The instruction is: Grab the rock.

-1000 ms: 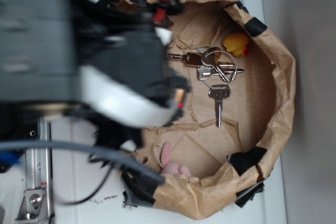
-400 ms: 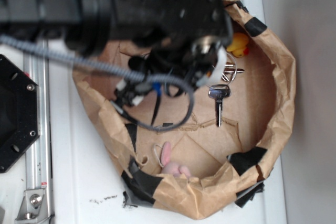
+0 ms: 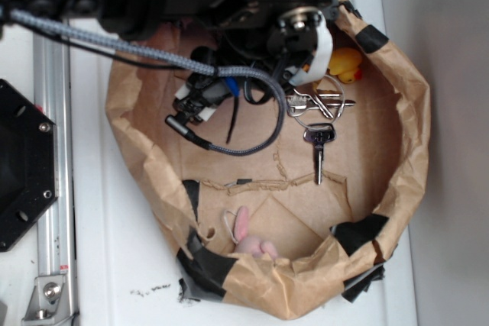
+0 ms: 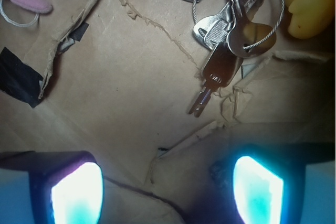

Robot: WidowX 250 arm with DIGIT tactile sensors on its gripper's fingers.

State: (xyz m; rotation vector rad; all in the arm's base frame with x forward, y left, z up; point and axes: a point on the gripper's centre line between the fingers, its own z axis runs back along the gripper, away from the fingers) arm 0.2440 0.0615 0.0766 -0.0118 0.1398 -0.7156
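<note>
Two glowing fingers of gripper spread apart, grasping nothing, over bare cardboard. Keys and duck ahead. Rock not visible in either view; location unknown.

Yellow duck; silver keys; pink toy

The rock shows in neither view now

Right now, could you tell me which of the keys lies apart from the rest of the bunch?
The single key with the dark square head, pointing away from the bunch, joined only by the wire ring. The others overlap near the yellow duck.
</note>
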